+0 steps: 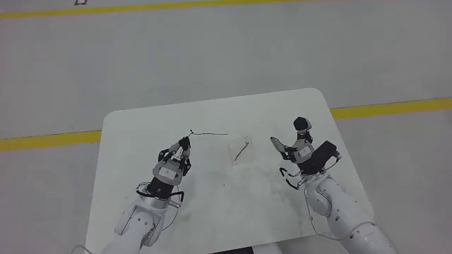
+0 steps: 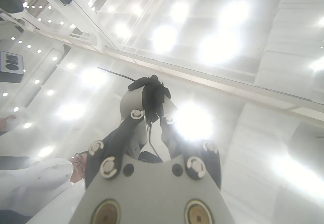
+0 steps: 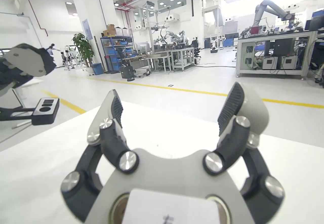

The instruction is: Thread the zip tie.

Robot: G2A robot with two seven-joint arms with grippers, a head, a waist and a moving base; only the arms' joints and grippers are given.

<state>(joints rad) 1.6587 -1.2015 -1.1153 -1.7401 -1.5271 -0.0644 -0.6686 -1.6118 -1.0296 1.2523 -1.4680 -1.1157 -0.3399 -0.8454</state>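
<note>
Left hand (image 1: 186,142) is clamped on the zip tie (image 1: 210,133), gripping at one end. The rest of the strap sticks out sideways toward the counter's (image 1: 141,123) middle, roughly level. In the left wrist view the fingers are pressed together on a black bunch at the tips (image 2: 153,88), and the thin tail (image 2: 114,74) pokes out to one side. Can't tell from that view which end is the head.

Right hand (image 1: 288,132) is spread wide and holds nothing. The right wrist view confirms it: both ribbed pads are apart (image 3: 177,104) with bare counter (image 3: 162,128) between and beyond them.

A second zip tie (image 1: 242,151) lies loose and diagonal on the counter, between the two hands. It sits nearer the robot than the held strap's free tip and touches neither hand.

Clearances:
- Both hands are well inside the counter's edges. The right hand sits closer to the right edge than the left hand does to the left edge.
- There is open surface on the far side of both hands up to the far edge.
- The gap between the hands has the loose tie and the held strap's tail in it.
- The held strap's tip is near the loose tie but apart from it.
</note>
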